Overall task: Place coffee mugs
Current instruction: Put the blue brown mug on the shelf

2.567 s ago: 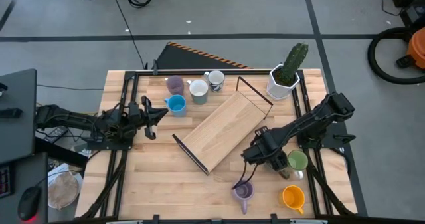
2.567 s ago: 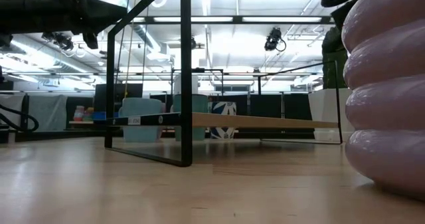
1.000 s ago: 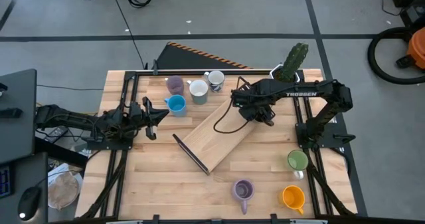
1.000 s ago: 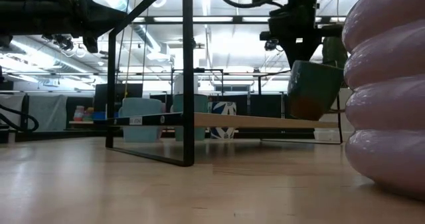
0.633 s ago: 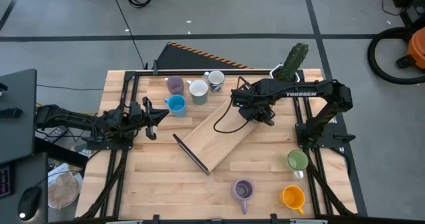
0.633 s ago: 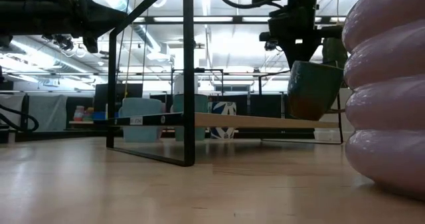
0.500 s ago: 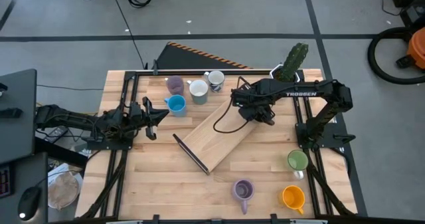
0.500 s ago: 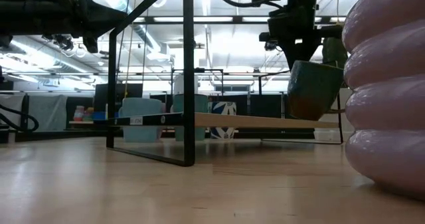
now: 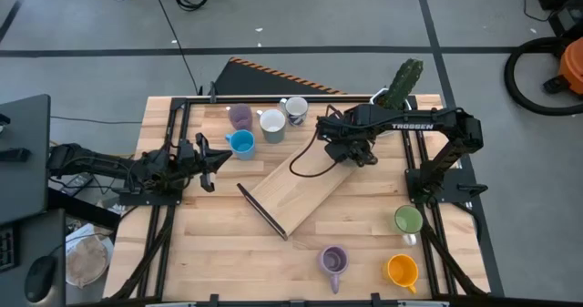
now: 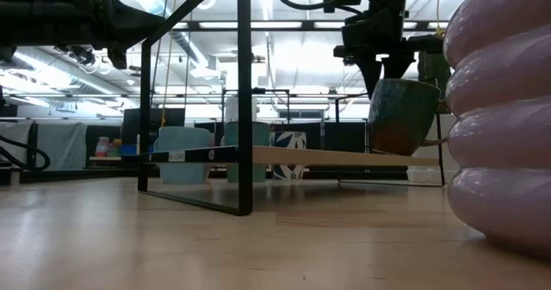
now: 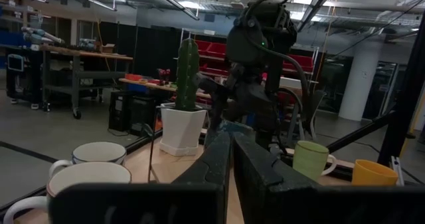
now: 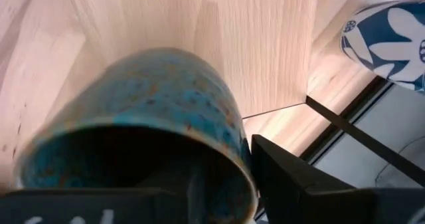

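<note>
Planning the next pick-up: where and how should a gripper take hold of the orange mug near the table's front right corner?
The orange mug stands upright, mouth open upward, handle toward the table's front edge. Probably best to come from straight above and pinch the rim on the side away from the handle, one finger inside.

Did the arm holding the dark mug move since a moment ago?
Yes. The right gripper with the dark mug has moved well toward the table's far edge.

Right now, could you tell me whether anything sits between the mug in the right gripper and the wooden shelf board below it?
Nothing visible does. The right gripper holds the teal-brown mug just above the wooden shelf board, and the board beneath it looks bare. The white mugs stand off the board, toward the table's far edge.
</note>
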